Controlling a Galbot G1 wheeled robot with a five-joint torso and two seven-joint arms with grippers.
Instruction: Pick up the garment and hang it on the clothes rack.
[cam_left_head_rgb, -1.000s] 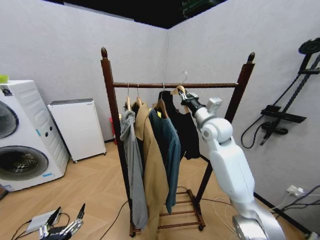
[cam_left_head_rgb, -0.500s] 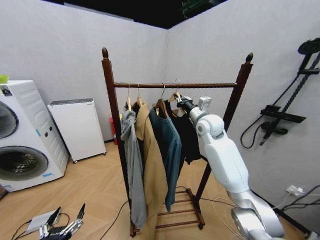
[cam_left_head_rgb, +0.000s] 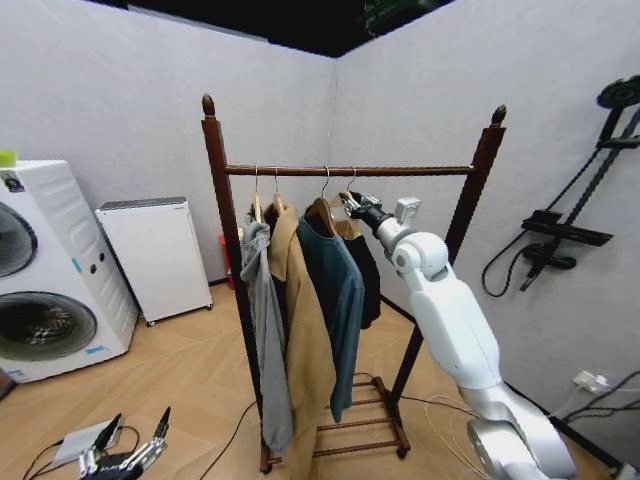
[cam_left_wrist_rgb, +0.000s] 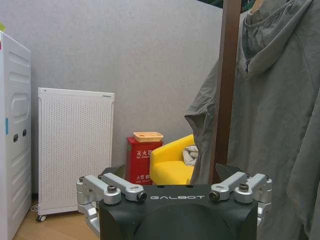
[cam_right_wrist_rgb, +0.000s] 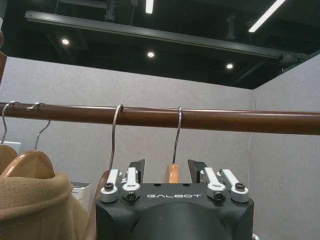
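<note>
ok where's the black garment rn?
Head view: the garment hangs on the clothes rack rod, rightmost, beside the teal shirt, right gripper at its hanger.

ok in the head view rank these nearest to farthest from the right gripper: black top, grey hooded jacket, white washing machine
1. Plain black short top, hanging right beside the right gripper.
2. Grey hooded jacket, at the rod's far left end.
3. White washing machine, far left by the wall.

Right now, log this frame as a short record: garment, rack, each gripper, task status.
garment: black top, its hanger hook over the rod
rack: four hangers on the rod
right gripper: raised at the garment's hanger, open, fingers on either side of the hanger neck
left gripper: held out well above the floor, parked, open
status: garment hung; gripper not withdrawn
</note>
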